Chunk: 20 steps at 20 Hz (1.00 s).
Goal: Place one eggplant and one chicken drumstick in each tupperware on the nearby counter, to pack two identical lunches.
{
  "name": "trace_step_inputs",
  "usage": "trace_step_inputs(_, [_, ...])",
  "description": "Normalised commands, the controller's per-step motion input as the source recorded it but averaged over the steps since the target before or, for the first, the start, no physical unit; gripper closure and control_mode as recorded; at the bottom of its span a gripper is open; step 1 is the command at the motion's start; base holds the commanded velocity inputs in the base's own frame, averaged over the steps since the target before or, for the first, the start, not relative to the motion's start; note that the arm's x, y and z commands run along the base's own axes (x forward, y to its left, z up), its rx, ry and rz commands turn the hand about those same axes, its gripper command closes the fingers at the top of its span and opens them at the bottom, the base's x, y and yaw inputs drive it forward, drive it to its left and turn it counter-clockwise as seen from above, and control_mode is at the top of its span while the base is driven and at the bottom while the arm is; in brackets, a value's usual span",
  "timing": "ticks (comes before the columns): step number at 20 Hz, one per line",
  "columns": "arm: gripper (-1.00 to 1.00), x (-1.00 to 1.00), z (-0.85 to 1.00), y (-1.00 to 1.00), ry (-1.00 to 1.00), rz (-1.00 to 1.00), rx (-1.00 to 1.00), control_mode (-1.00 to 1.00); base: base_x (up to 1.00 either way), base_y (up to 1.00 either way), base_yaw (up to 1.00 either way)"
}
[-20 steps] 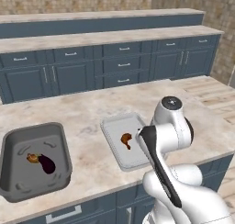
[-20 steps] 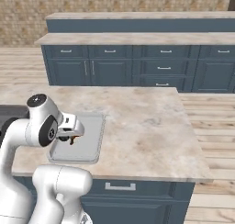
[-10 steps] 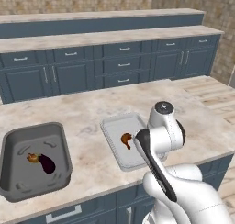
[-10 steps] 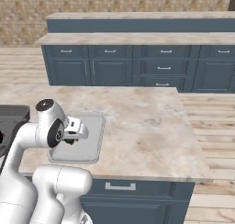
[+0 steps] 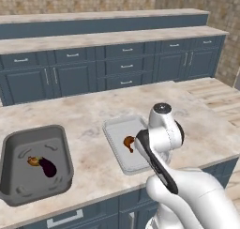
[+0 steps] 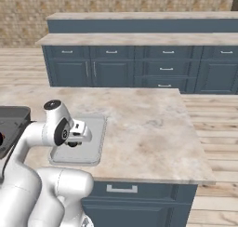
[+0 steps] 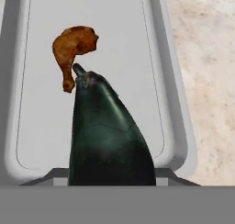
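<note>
A dark purple eggplant (image 7: 108, 140) fills the lower middle of the hand view, and my gripper (image 6: 72, 143) is shut on it; the fingertips are hidden behind it. It hangs over the near end of the shallow pale grey tupperware (image 7: 174, 126), its stem pointing at a brown chicken drumstick (image 7: 73, 46) lying inside. The left base view shows that tupperware (image 5: 117, 129) and drumstick (image 5: 129, 142) beside my wrist. At the left, the deep dark grey tupperware (image 5: 35, 132) holds another eggplant (image 5: 47, 167) and drumstick (image 5: 33, 161).
Both containers sit on the beige stone counter (image 5: 93, 106), near its front edge. Bare stone (image 6: 148, 123) stretches to the right of the tray. Stepped blue cabinets (image 5: 117, 64) line the brick wall behind, across a wooden floor.
My wrist has shifted a little sideways and lower over the pale tray, carrying the eggplant with it. The grip has not changed.
</note>
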Motion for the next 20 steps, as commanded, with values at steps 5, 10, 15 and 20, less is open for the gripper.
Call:
trace_step_inputs(5, [1.00,0.28,-0.07,0.23,0.00,0.00,0.00,-1.00,0.00,0.00,0.00])
trace_step_inputs(10, [1.00,0.24,-0.14,0.21,0.00,0.00,0.00,-1.00,0.00,0.00,0.00])
trace_step_inputs(15, [1.00,0.33,-0.17,0.01,0.00,0.00,0.00,-1.00,0.00,0.00,0.00])
trace_step_inputs(20, [1.00,0.34,-0.22,0.00,0.00,0.00,0.00,-1.00,0.00,0.00,0.00])
